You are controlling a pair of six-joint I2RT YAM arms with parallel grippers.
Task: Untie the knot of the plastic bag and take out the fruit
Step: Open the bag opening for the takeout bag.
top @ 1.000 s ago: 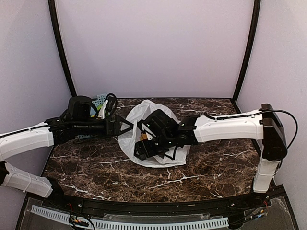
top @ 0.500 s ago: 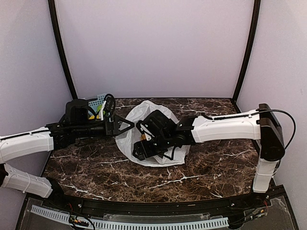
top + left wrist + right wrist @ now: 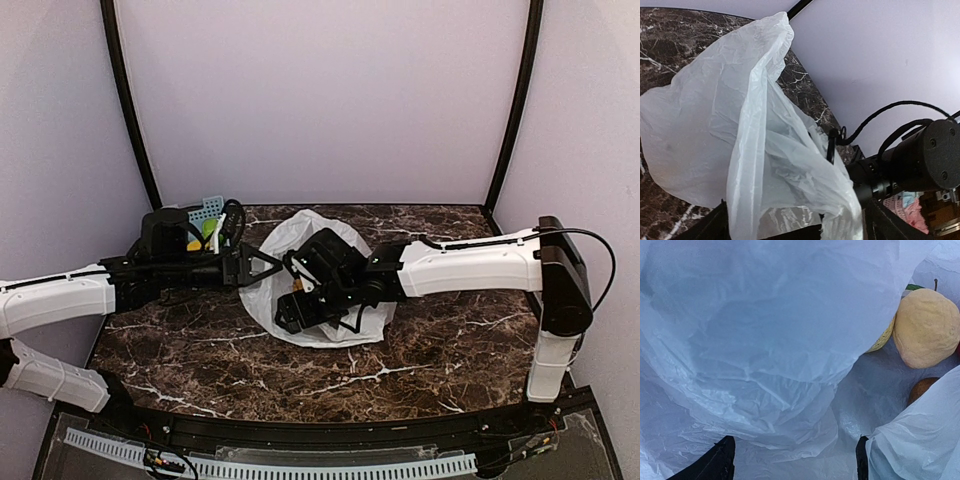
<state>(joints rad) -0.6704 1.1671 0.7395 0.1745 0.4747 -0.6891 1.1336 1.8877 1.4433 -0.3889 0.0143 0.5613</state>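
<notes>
The white plastic bag [image 3: 290, 232] lies open at the table's middle. No knot shows. My right gripper [image 3: 297, 308] reaches down inside the bag; in the right wrist view it [image 3: 792, 465] is open and empty, with plastic [image 3: 765, 340] all round. A tan-yellow fruit [image 3: 926, 327] and a brownish-orange fruit [image 3: 920, 389] lie deeper in the bag at the right. My left gripper [image 3: 262, 265] is at the bag's left rim. In the left wrist view its [image 3: 795, 231] jaws stand wide apart, and the bag's rim [image 3: 755, 125] drapes between them.
A small blue lattice basket [image 3: 207, 211] with yellow and green items stands at the back left, behind my left arm. The right arm [image 3: 470, 265] stretches across the table from the right. Purple walls close in the back and both sides.
My left gripper has stayed at the bag's rim. My right gripper has shifted slightly left inside the bag.
</notes>
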